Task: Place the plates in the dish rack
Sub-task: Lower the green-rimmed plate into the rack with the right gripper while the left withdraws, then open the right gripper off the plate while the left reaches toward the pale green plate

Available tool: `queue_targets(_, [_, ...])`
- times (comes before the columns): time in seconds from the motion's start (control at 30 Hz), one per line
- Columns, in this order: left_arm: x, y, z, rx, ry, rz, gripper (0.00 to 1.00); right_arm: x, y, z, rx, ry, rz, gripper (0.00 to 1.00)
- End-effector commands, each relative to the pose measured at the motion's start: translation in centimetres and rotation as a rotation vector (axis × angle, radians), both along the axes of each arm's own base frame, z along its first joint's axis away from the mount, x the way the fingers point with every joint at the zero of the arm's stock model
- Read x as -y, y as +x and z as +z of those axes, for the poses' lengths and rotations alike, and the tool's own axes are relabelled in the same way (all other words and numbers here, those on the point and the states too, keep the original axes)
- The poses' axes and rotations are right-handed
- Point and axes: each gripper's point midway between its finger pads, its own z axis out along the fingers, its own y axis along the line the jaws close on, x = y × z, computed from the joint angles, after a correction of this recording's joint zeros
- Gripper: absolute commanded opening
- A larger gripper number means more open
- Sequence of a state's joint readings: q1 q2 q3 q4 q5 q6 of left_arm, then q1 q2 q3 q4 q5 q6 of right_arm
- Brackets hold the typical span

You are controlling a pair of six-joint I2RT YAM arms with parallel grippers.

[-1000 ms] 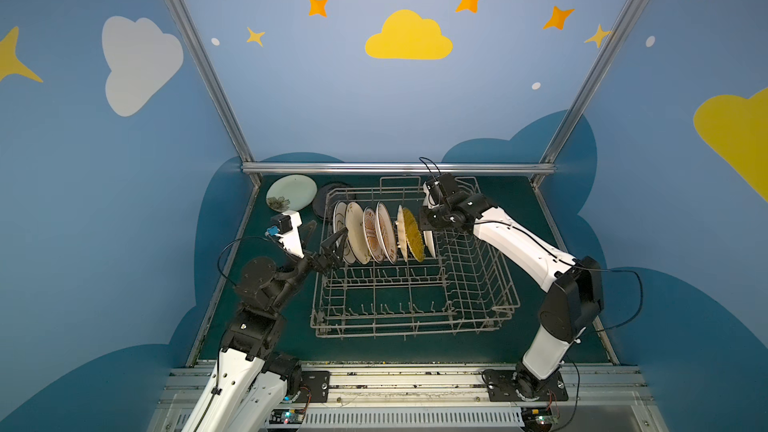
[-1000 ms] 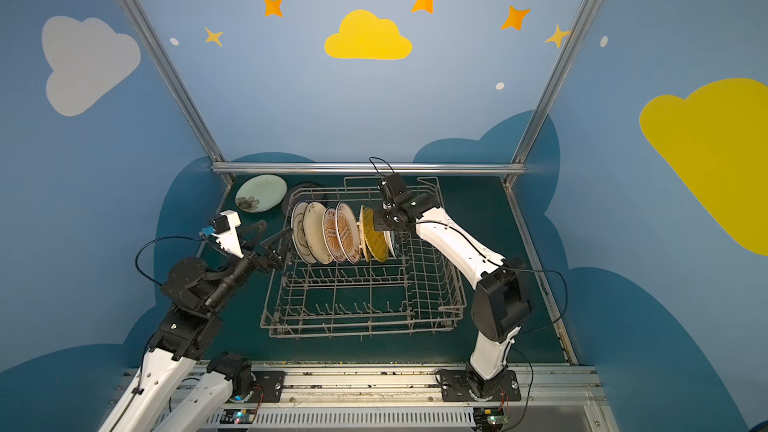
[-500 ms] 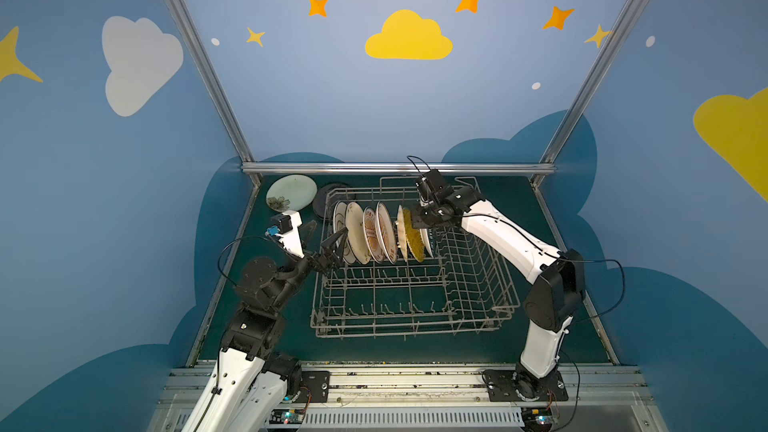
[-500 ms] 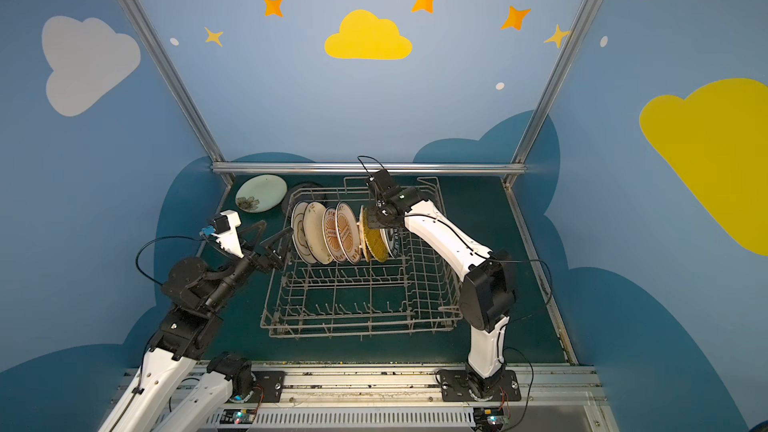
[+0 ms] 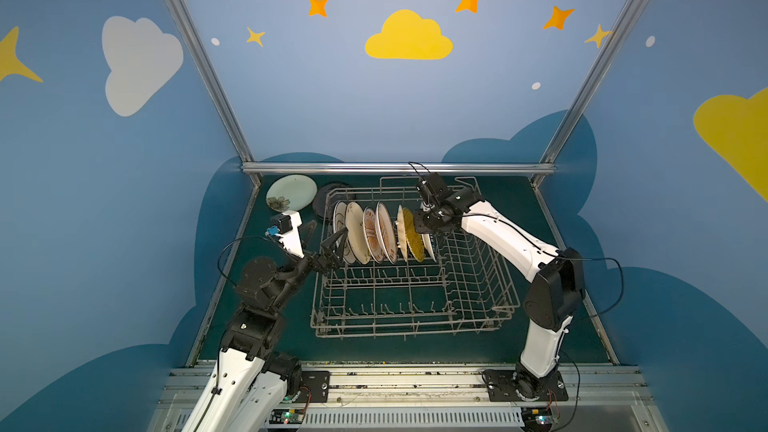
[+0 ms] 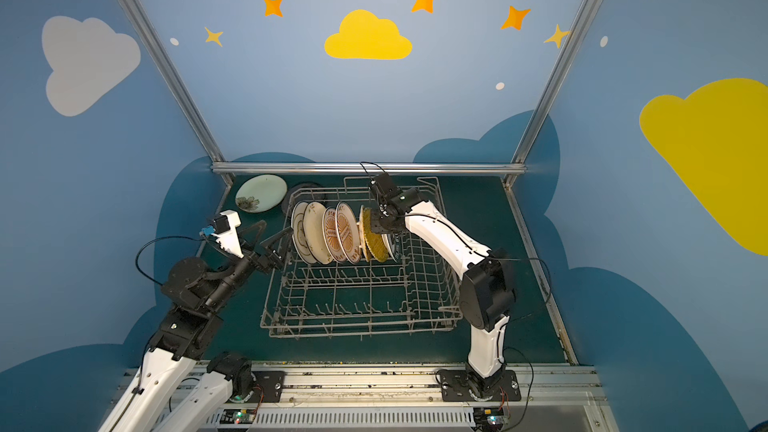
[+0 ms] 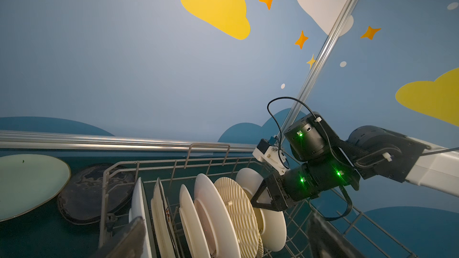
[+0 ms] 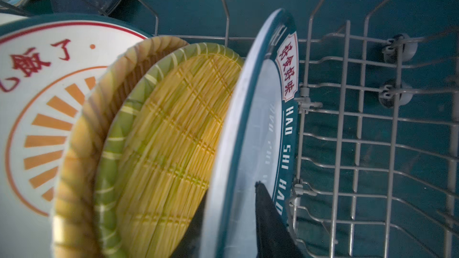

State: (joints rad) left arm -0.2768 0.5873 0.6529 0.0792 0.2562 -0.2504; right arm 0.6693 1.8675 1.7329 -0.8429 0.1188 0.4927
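Top, rack (image 5: 409,332): plates (image 5: 370,238) stand in the far row; near rows and right half bare.
Top, right claw (image 5: 424,228): at lettered plate (image 5: 430,246), row's end; seating it, I judge.
Top, left claw (image 5: 328,229): spread wide, empty, beside rack's left wall.
Top, bench (image 5: 511,201): green plate (image 5: 291,196) and black plate (image 5: 320,203) flat by rack's far-left corner; likely next.
Left wrist, right claw (image 7: 258,201): over lettered plate's (image 7: 270,222) rim.
Right wrist, right claw (image 8: 231,219): fingers (image 8: 268,219) straddle lettered plate's rim; pressing or released, cannot tell. Woven plate (image 8: 169,132) just beside, so a straight lift clear seems wanted.

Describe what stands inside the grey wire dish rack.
Round plates stand on edge in a far row, including a white orange-sunburst plate, a yellow woven-pattern plate and a white plate with dark lettered rim. Overlap hides most faces.
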Motion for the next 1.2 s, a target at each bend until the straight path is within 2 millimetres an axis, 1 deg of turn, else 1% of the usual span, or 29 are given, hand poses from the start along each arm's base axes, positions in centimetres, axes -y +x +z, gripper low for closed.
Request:
queue_targets(0.0, [-0.1, -0.2, 1.4, 0.039, -0.011, 0.002, 1.00, 0.6, -0.8, 0.9, -0.007, 0.013, 0.000, 0.34])
queue_targets(0.3, [-0.2, 0.0, 1.2, 0.034, -0.006, 0.011, 1.00, 0.1, -1.4, 3.6, 0.018, 0.092, 0.018, 0.43])
queue_targets(0.4, [-0.4, 0.1, 1.1, 0.030, -0.005, 0.021, 1.00, 0.1, -1.8, 4.9, 0.036, 0.122, 0.026, 0.47])
queue_targets(0.53, [-0.6, 0.4, 0.8, 0.004, -0.005, 0.041, 1.00, 0.6, -2.5, 7.4, 0.082, 0.171, 0.036, 0.53])
queue_targets(0.57, [-1.2, 0.8, 0.7, -0.012, -0.010, 0.079, 1.00, 0.9, -2.6, 8.1, 0.098, 0.182, 0.037, 0.55])
queue_targets(0.7, [-2.1, 1.5, 0.2, -0.080, -0.004, 0.139, 1.00, 1.8, -3.2, 10.3, 0.200, 0.229, 0.049, 0.64])
queue_targets(0.77, [-2.6, 1.9, 0.0, -0.122, -0.010, 0.177, 1.00, 2.1, -3.6, 11.5, 0.304, 0.259, 0.093, 0.70])
queue_targets(0.8, [-2.7, 2.1, -0.2, -0.140, -0.013, 0.185, 1.00, 2.1, -3.6, 12.4, 0.374, 0.278, 0.121, 0.72])
queue_targets(0.87, [-3.0, 2.2, 0.0, -0.173, -0.033, 0.197, 1.00, 2.9, -4.4, 13.0, 0.440, 0.308, 0.124, 0.81])
queue_targets(0.93, [-3.3, 2.4, 0.0, -0.213, -0.065, 0.208, 1.00, 3.6, -5.0, 13.7, 0.465, 0.300, 0.140, 0.84])
queue_targets(1.0, [-4.1, 2.6, -0.3, -0.262, -0.111, 0.230, 1.00, 3.8, -5.6, 14.0, 0.479, 0.293, 0.167, 0.86])
queue_targets(1.17, [-7.2, 4.1, -1.3, -0.413, -0.280, 0.315, 1.00, 3.9, -6.3, 14.2, 0.515, 0.311, 0.203, 0.86])
